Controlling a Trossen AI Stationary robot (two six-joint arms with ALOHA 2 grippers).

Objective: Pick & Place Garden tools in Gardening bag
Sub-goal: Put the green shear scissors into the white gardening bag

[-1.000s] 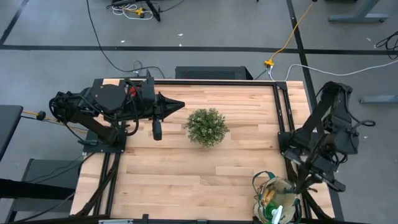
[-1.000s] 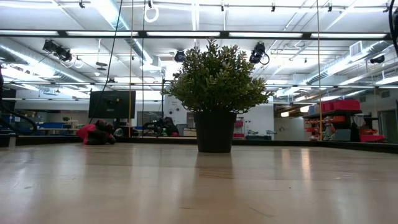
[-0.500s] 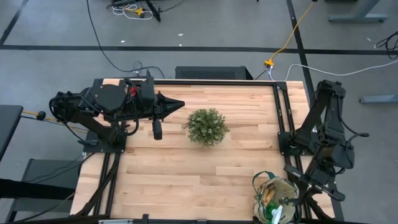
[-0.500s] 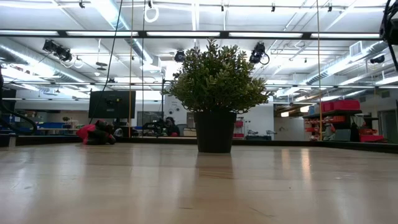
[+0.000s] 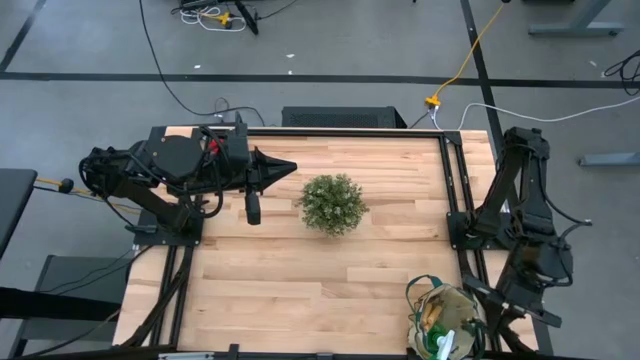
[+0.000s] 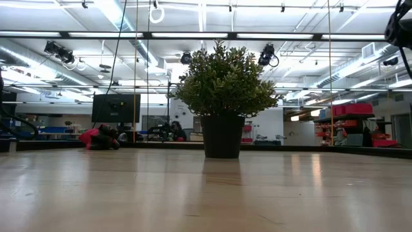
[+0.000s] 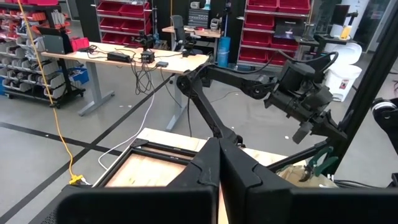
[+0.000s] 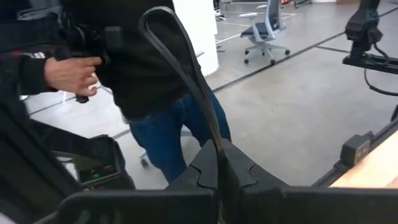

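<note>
Both arms carry clenched jaws, the right pair holding a thin dark strap; the right gripper (image 5: 537, 270) has swung back off the filled beige canvas gardening bag (image 5: 445, 320), suggesting packing is complete.

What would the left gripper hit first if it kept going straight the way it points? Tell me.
Probably nothing on the table. The left gripper, fingers shut, points along the table's far side, passing beyond the round bushy green plant. Its wrist view shows the right arm farther ahead; height and depth are unclear.

Robotics lab or workshop, red parts-bin shelving (image 7: 127, 14), workbench (image 7: 118, 59), concrete floor (image 5: 330, 50)
</note>
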